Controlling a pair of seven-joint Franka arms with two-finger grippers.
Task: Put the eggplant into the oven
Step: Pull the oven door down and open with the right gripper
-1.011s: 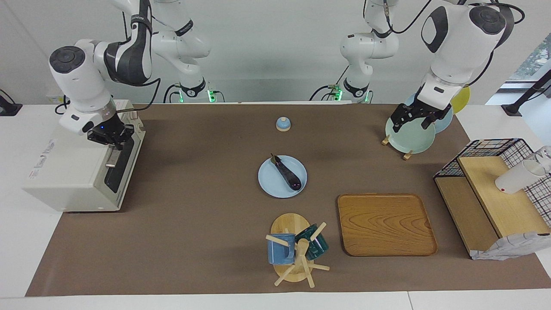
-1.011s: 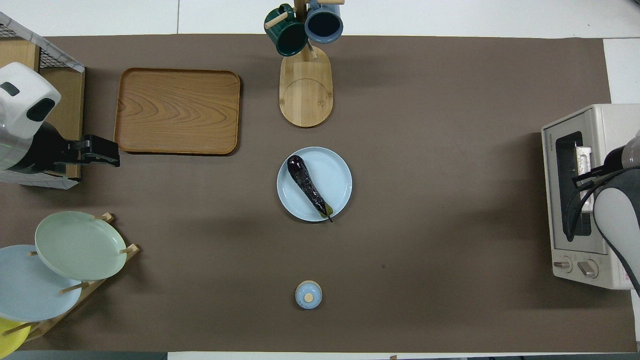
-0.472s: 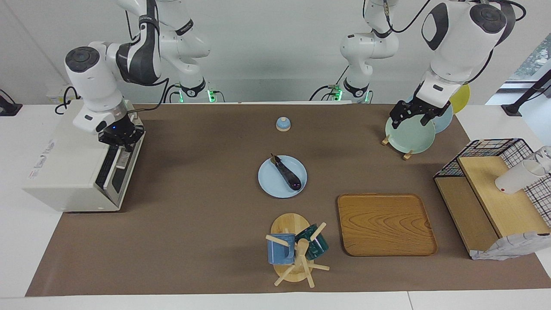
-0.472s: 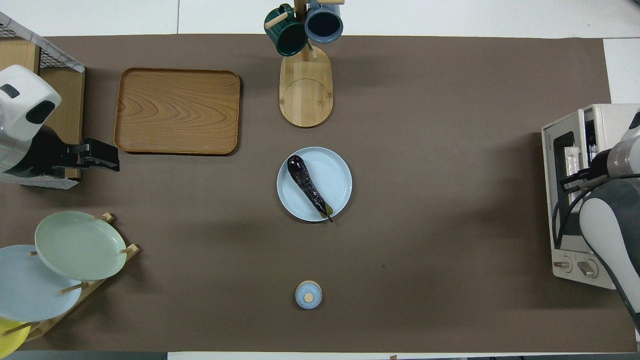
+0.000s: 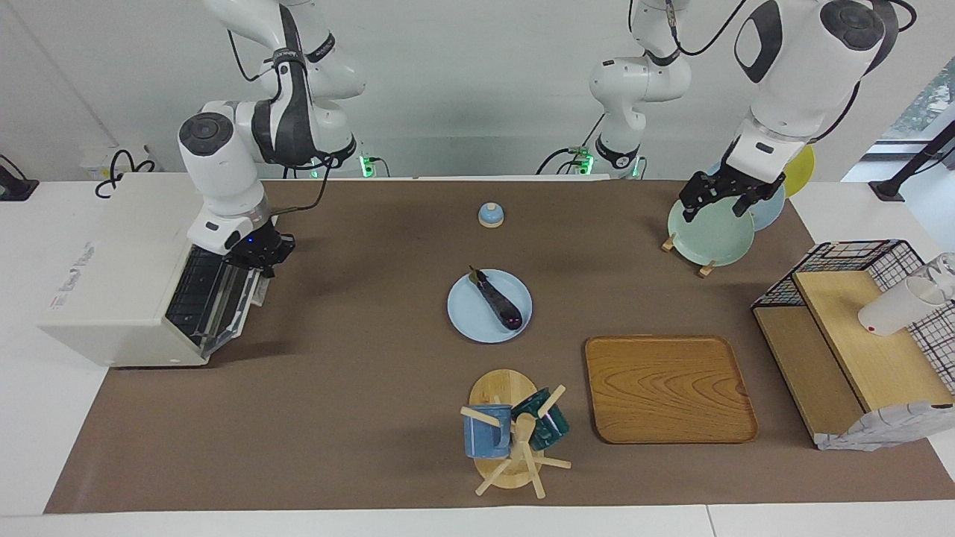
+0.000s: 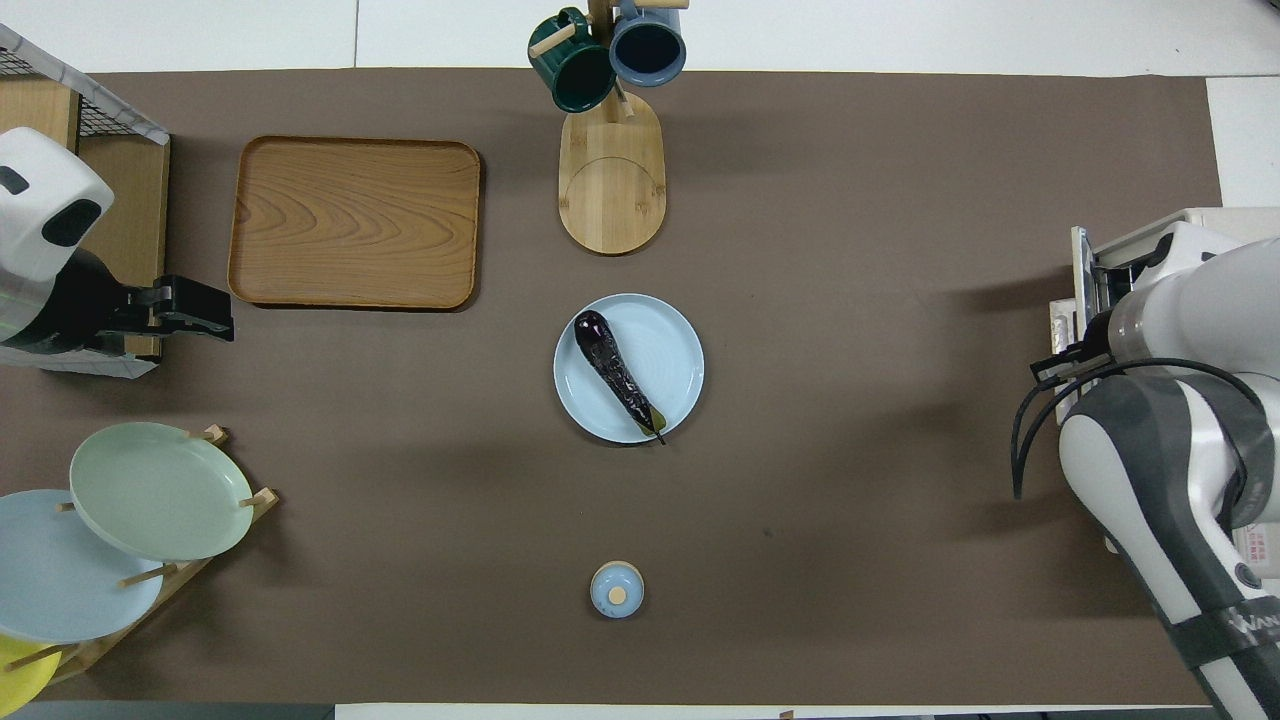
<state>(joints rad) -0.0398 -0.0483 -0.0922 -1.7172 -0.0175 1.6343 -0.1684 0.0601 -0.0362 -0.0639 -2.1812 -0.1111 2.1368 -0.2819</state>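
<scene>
Right claw (image 5: 257,262) on oven (image 5: 112,298) door.

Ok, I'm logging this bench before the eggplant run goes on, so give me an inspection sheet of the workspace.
Surface: brown mat over a white table.
Job's things: eggplant lies on a blue plate mid-table; oven at the right arm's end, door partly lowered, rack visible.
Clutter: wooden tray, mug tree with two mugs, plate rack, small lidded jar, wire shelf.
Grippers: right gripper at the oven door's top edge; left gripper waits beside the wire shelf.
Cables: black cable along the right arm, another near the oven.
Surroundings: white wall; window to one side.
</scene>
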